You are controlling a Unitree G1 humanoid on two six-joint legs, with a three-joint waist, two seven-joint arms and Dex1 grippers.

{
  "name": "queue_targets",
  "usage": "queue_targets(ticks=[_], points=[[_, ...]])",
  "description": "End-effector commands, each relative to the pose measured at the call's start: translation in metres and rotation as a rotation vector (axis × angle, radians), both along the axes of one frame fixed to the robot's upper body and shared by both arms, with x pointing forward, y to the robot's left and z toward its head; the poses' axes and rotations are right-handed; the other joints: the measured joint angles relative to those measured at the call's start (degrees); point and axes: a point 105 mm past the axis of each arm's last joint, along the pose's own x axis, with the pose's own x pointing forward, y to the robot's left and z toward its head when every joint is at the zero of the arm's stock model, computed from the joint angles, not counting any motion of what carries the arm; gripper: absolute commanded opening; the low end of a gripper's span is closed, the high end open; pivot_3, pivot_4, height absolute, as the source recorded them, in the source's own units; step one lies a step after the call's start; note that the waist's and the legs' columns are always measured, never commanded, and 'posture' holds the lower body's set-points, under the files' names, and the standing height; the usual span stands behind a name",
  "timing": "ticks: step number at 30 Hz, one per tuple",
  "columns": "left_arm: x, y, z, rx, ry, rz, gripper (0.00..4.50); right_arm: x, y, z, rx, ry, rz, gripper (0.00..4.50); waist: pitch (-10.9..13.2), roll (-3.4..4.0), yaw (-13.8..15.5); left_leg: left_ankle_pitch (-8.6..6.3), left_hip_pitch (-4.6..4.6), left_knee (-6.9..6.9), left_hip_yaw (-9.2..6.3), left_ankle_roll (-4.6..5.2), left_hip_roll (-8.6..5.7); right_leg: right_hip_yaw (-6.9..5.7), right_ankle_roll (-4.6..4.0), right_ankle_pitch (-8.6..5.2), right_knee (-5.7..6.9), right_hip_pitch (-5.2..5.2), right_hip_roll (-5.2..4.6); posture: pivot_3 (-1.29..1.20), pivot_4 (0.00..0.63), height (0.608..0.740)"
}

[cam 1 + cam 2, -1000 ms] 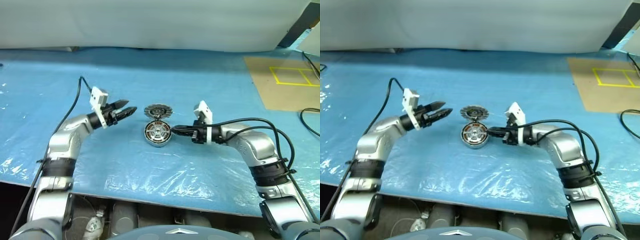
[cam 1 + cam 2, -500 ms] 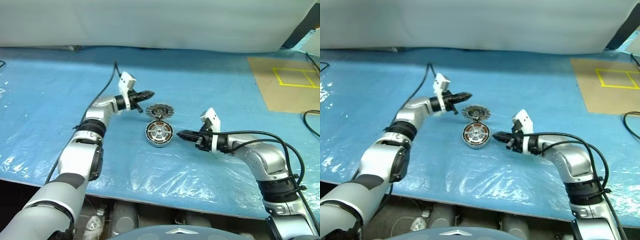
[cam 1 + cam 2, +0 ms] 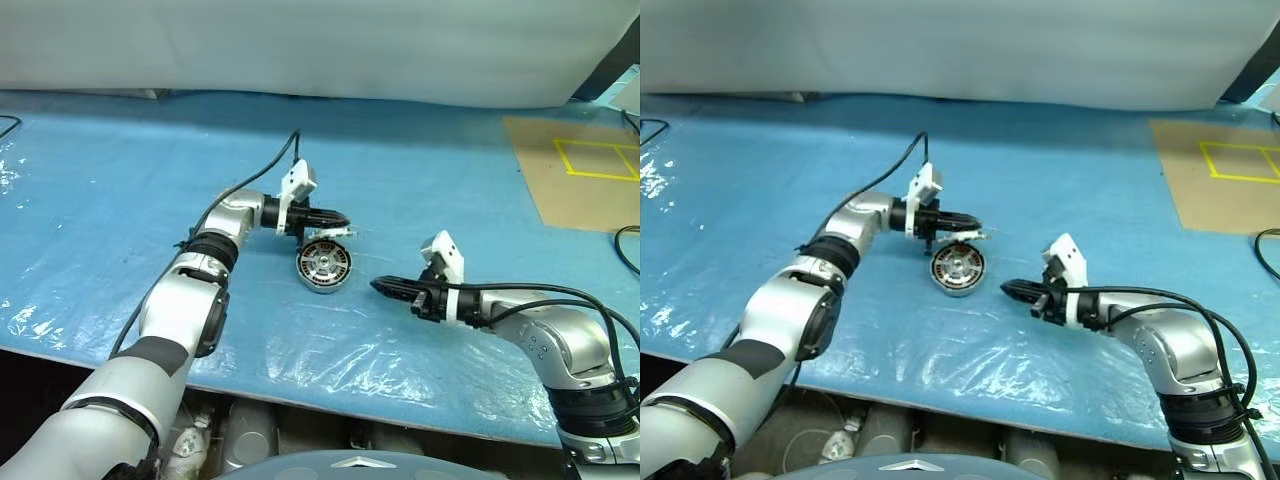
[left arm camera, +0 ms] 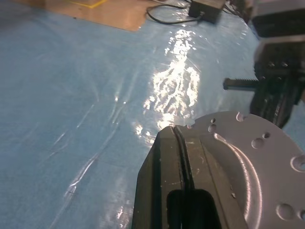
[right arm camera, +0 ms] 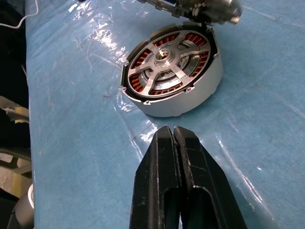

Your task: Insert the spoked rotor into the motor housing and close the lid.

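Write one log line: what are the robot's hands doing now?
left gripper: shut over lid | right gripper: shut, empty, beside motor housing | spoked rotor: inside housing

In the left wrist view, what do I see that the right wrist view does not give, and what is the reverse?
Left wrist view: a silver disc with drilled holes close beside the shut left gripper, and far off a brown board and a black box with a cable.
Right wrist view: the motor housing, with its copper windings and spoked silver face in plain sight, ahead of the shut right gripper.
Both: the blue table cover with its shiny plastic film.
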Motion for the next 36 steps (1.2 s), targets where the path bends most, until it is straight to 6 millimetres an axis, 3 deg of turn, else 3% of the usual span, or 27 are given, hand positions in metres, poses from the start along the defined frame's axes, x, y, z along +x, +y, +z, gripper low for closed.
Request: queue_targets(ticks=[1, 11, 16, 23, 30, 33, 36], points=[[-0.015, 0.004, -0.005, 0.076, -0.052, -0.139, 0.03, 0.000, -0.001, 0.008, 0.004, -0.030, -0.005, 0.00, 0.0, 0.00, 0.0, 0.00, 0.01, -0.02, 0.01, 0.00, 0.00, -0.01, 0.00, 0.00, -0.01, 0.00, 0.00, 0.00, 0.150, 0.740], [-0.050, 0.022, -0.057, 0.273, -0.118, -0.298, 0.03, 0.008, 0.003, 0.013, 0.017, -0.055, -0.004, 0.00, 0.0, 0.07, 0.0, 0.00, 0.04, -0.03, 0.04, 0.00, 0.03, -0.03, -0.07, -0.04, 0.00, 0.01, -0.01, 0.00, 0.150, 0.740], [-0.057, 0.030, -0.066, 0.272, -0.096, -0.288, 0.03, 0.009, 0.009, 0.023, 0.039, -0.087, 0.028, 0.00, -0.1, 0.12, 0.0, -0.01, 0.42, -0.07, 0.09, -0.02, 0.03, 0.02, -0.27, -0.16, -0.03, 0.37, -0.02, 0.00, 0.150, 0.740], [-0.041, 0.023, -0.004, -0.032, -0.118, -0.114, 0.03, 0.014, 0.022, 0.044, 0.066, -0.183, 0.089, 0.00, 0.0, 0.12, -0.2, -0.01, 0.38, -0.07, 0.11, -0.01, 0.07, 0.11, -0.27, -0.18, -0.13, 0.30, -0.02, 0.00, 0.150, 0.740], [-0.059, 0.043, 0.044, -0.196, -0.130, -0.009, 0.03, 0.015, 0.037, 0.054, 0.081, -0.231, 0.167, 0.00, 0.0, 0.13, -0.8, 0.00, 0.03, -0.23, 0.19, -0.01, 0.09, 0.09, -0.11, -0.07, -0.08, -0.15, 0.04, 0.00, 0.150, 0.740], [-0.072, 0.053, 0.051, -0.231, -0.108, 0.059, 0.03, 0.019, 0.043, 0.058, 0.078, -0.253, 0.202, 0.00, 0.0, 0.14, -1.6, 0.01, -0.10, -0.24, 0.20, 0.00, 0.13, 0.04, -0.12, -0.08, -0.06, -0.25, 0.09, 0.00, 0.150, 0.740], [-0.077, 0.064, 0.044, -0.250, -0.072, 0.173, 0.00, 0.035, 0.048, 0.058, 0.032, -0.308, 0.186, 0.55, 0.0, 0.14, -2.1, -0.02, -0.05, -0.23, 0.24, -0.05, 0.13, 0.06, -0.26, -0.16, -0.05, -0.24, 0.09, 0.00, 0.150, 0.740]])
